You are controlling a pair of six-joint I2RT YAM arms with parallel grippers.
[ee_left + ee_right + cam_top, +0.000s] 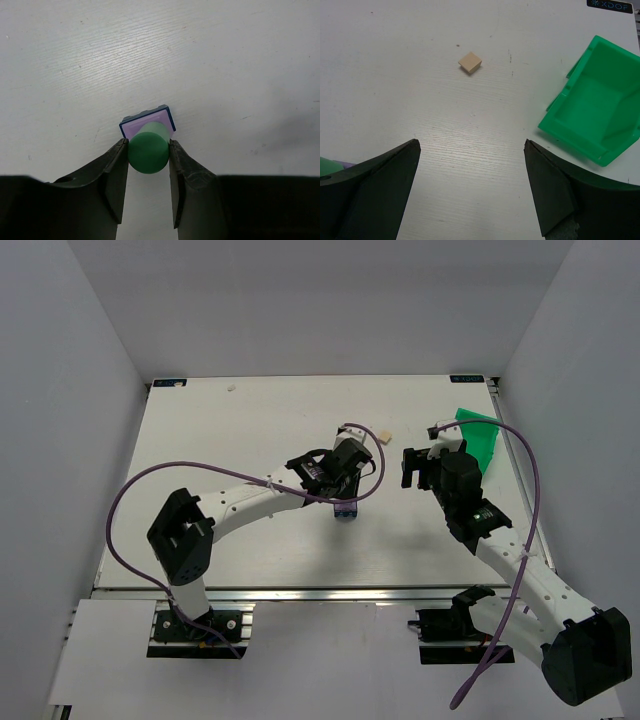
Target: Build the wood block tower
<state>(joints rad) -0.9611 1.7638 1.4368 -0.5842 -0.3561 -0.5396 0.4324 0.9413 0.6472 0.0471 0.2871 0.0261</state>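
Wood block tower (345,512) sits approx mid-desk (230,440), a bit nearer the near edge than the far one. From the left wrist cam we see two levels: a dark blue block (171,120) at the bottom w/ a lilac block (142,129) flat on top of it, edges roughly lined up. Left gripper (147,146) is pinching a green block (147,155), round-faced from this angle, w/ both fingers (117,170) pressed on its sides. It hangs right over the lilac block's near part. We can't tell whether the two touch.

Right gripper (471,145) is spread wide w/ nothing between its fingers, and is above bare desk to the right of the tower. Beyond it, towards the far edge, a beige block (470,62) lies on its own, well apart from the tower. A green bin (595,100) is at the right edge towards the far right corner, tipped so that we look into its open side. A sliver of green and lilac from the tower shows at the right wrist cam's lower left.
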